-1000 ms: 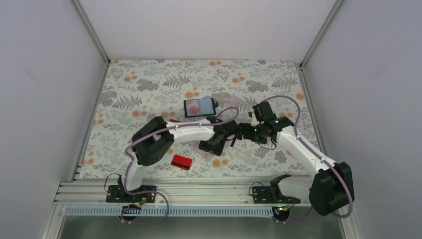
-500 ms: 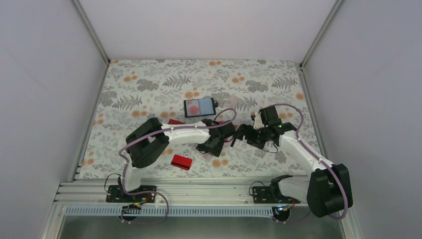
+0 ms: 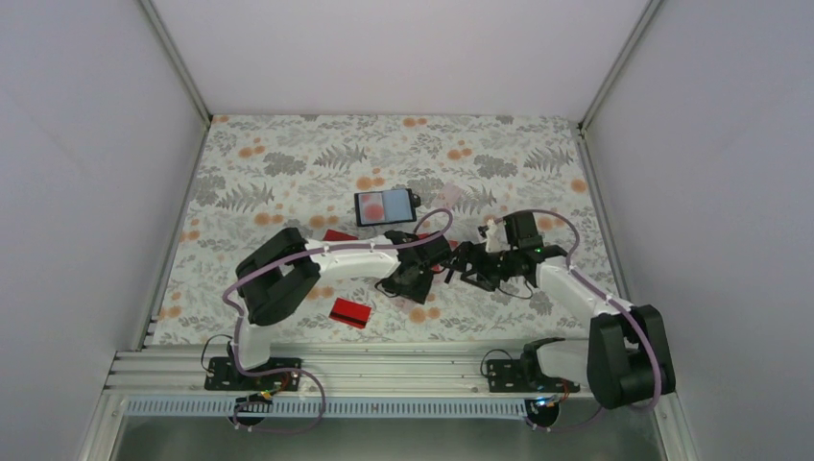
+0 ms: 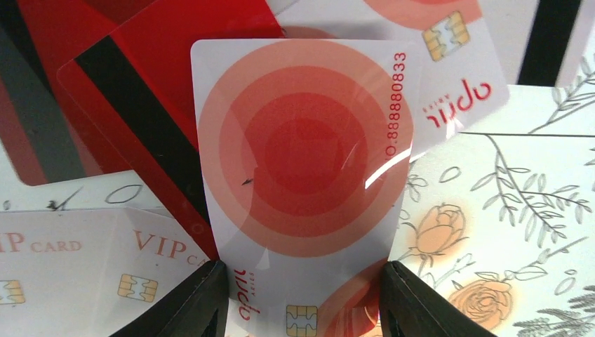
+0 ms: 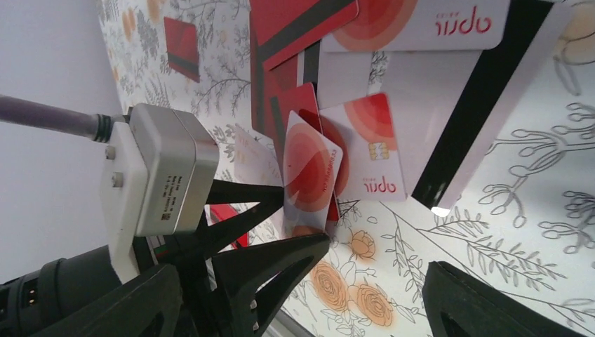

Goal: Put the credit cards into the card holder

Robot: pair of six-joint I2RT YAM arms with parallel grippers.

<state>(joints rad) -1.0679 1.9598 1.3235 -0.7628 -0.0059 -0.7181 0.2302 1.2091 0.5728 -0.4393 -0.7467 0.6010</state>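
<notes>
one white card (image 4: 302, 161) sits clamped in the left pincer (image 4: 305, 298); the right pincer (image 5: 372, 281) (jaws spread wide, empty) has drawn up facing it.

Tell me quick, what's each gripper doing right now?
Left gripper: closed on a white card with red rings.
Right gripper: open, holding nothing.

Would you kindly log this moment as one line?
left gripper: jaws shut on white card | right gripper: jaws open | wallet: lying open
</notes>
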